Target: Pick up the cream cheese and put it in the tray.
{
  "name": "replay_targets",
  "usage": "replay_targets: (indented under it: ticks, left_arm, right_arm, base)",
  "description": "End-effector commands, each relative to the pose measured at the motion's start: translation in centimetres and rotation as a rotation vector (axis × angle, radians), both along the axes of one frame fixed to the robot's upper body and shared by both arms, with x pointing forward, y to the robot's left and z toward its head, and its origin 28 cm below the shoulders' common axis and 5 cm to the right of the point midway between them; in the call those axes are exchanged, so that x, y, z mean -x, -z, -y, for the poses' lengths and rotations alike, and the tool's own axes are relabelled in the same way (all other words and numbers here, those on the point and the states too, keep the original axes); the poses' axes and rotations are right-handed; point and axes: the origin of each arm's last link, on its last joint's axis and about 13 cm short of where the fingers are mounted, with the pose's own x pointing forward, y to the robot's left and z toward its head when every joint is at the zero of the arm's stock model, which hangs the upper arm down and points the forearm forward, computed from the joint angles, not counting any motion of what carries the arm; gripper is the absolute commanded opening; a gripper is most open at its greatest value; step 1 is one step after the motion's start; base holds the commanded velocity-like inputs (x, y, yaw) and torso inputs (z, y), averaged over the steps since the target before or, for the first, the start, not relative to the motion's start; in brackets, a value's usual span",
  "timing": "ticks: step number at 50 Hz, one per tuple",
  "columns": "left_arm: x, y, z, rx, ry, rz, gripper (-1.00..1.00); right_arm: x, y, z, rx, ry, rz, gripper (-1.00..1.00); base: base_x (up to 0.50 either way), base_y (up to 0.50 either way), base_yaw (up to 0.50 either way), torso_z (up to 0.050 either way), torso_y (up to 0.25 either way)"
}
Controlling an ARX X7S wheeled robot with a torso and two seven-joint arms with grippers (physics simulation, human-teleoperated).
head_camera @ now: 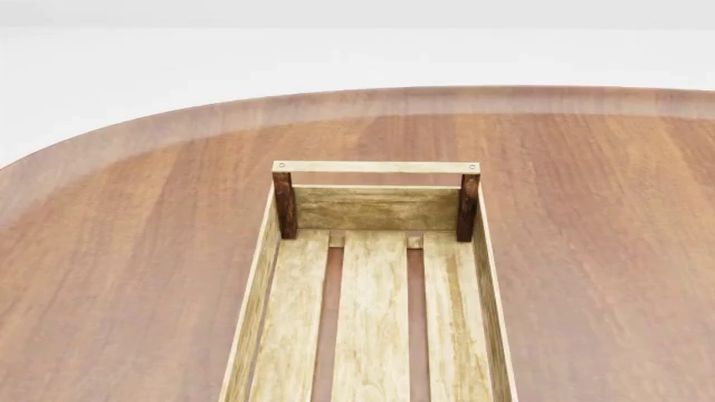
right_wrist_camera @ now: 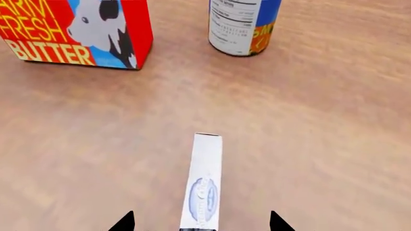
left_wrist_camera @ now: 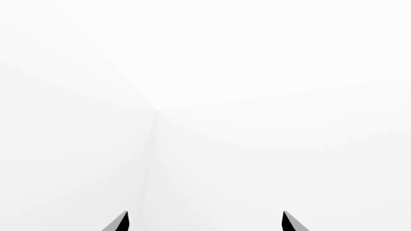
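In the right wrist view the cream cheese (right_wrist_camera: 204, 183), a narrow white-grey box with a blue oval logo, lies on the wooden table between my right gripper's (right_wrist_camera: 202, 222) two dark fingertips. Those fingertips stand wide apart and clear of the box on both sides, so the gripper is open. The head view shows the tray (head_camera: 363, 208), a long light-wood slatted crate with dark corner posts and a rail handle, lying empty in the middle of the table; neither gripper appears there. My left gripper (left_wrist_camera: 205, 221) is open, facing blank white space.
Beyond the cream cheese stand a red butter box (right_wrist_camera: 77, 33) with a cow picture and a blue-orange can (right_wrist_camera: 241, 26). The brown table (head_camera: 134, 251) has a rounded far edge, with white floor behind it.
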Motion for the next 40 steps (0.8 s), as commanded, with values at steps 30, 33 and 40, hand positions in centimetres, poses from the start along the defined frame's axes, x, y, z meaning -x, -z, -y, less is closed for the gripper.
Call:
replay_targets:
  ticks: [30,33,40]
  left_arm:
    - [-0.1,0.0,-0.1,0.005,-0.010,-0.003,1.00]
    - [-0.1,0.0,-0.1,0.006,-0.011,-0.003,1.00]
    - [-0.1,-0.1,-0.1,0.007,-0.011,-0.002,1.00]
  right_arm:
    - [-0.7,-0.8,-1.2,0.040,-0.136,0.059,-1.00]
    - [-0.7,-1.8,-1.6,0.079,-0.164,0.073,-1.00]
    - [0.0,-4.9,-2.5,0.177,-0.203,0.146,-1.00]
  base:
    - [0.00,0.00,0.00,0.000,0.000]
    - [0.00,0.00,0.00,0.000,0.000]
    - [0.00,0.00,0.00,0.000,0.000]
